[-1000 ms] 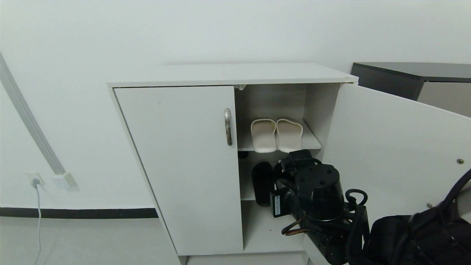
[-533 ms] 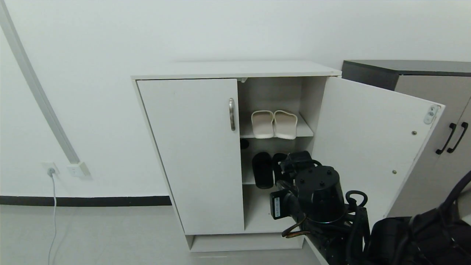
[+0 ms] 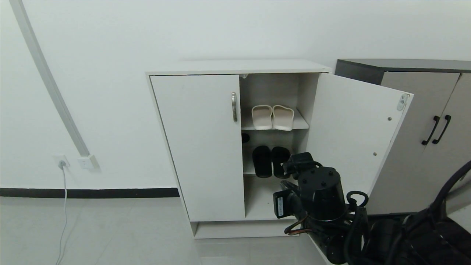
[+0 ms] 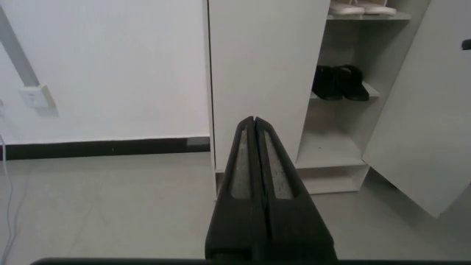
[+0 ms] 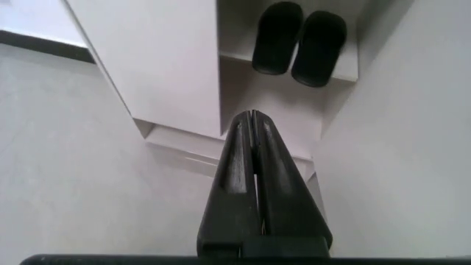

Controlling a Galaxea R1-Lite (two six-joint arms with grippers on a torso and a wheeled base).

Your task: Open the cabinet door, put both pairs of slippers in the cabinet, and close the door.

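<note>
The white cabinet [image 3: 198, 147] has its left door shut and its right door [image 3: 353, 129] swung open. A white pair of slippers [image 3: 272, 117] lies on the upper shelf. A black pair of slippers [image 3: 270, 161] lies on the middle shelf, also seen in the right wrist view [image 5: 298, 46] and the left wrist view [image 4: 339, 82]. My right gripper [image 5: 253, 116] is shut and empty, hanging in front of the open compartment, below the black pair. My left gripper [image 4: 254, 121] is shut and empty, back from the cabinet over the floor, facing the shut left door [image 4: 265, 66].
A grey cabinet [image 3: 423, 110] with black handles stands right behind the open door. A wall socket with a cable [image 3: 61, 163] sits low at the left. Bare grey floor [image 3: 110, 235] spreads before the cabinet. The bottom compartment [image 3: 261, 198] holds nothing.
The head camera has backed away, so the cabinet looks smaller and farther. My right gripper now stands clear of the shelf, and both black slippers show in full.
</note>
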